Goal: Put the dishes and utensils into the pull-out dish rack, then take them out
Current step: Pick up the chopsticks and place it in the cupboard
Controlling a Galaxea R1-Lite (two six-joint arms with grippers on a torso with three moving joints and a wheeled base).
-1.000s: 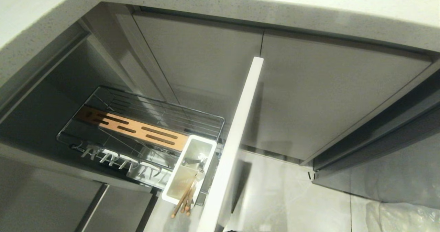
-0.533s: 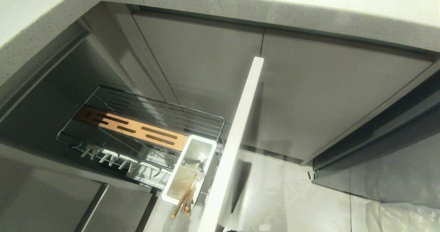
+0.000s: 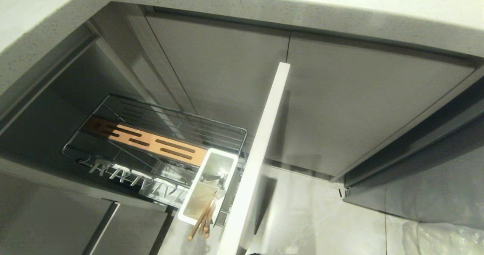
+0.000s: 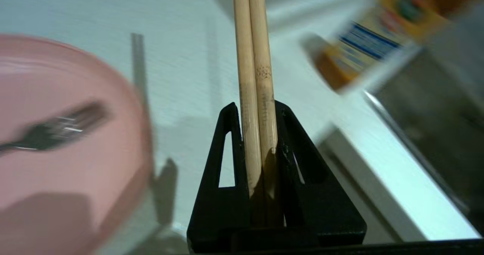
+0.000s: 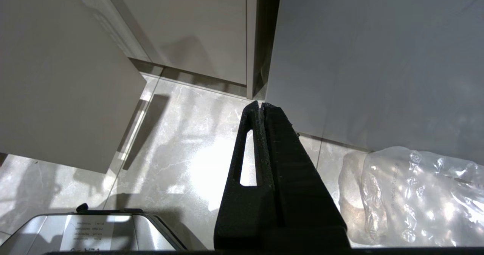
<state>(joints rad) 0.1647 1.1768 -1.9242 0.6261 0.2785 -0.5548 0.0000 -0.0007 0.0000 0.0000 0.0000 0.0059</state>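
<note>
Clearly pinched in my left tool [image 4: 257, 109], the chopsticks [image 4: 253, 58] lie side by side between its narrow fingers and reach out over the white table [image 4: 181, 58]. I judge them light, stiff and smooth. Being round, they could roll against each other or slip, so a hold near the thick ends, squeezing both together as now, seems best.

Beside them on the table sits the pink plate [image 4: 75, 172] with the fork [image 4: 49, 130] lying on it. A yellow packet [image 4: 370, 39] lies further off.

In the head view the rack [image 3: 151, 141] stands pulled out with no dishes in it. More wooden sticks [image 3: 202, 219] poke from its white caddy [image 3: 227, 158]. My right tool [image 5: 261, 104] hangs closed and empty above the floor.

Against a second ago, the head view shows no change: the rack, caddy and sticks sit where they were.
</note>
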